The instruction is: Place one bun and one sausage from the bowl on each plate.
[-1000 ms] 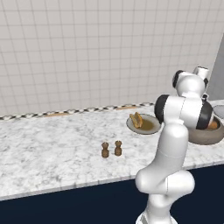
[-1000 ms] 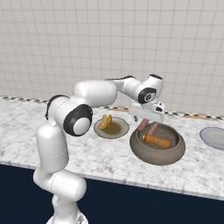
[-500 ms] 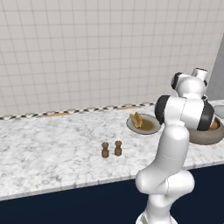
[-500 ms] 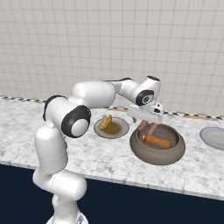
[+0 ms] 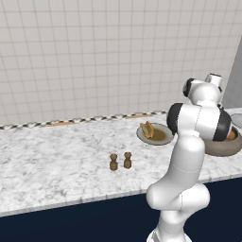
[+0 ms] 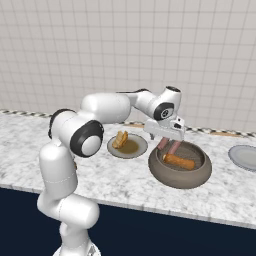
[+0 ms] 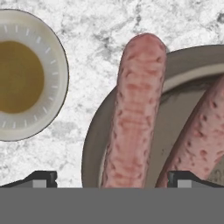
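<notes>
Two small brown shakers (image 5: 120, 160) are being seen standing side by side on the white marble counter (image 5: 56, 156). A pale tiled wall (image 5: 94, 52) is being shown behind it, above a patterned trim strip (image 5: 71, 122).

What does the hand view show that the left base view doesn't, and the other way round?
Hand view: two pink sausages, one reaching past the grey-brown bowl at its rim. Left base view: two small brown shakers and a bun on the brown-centred plate. Both: that plate, the bowl and the marble counter.
</notes>
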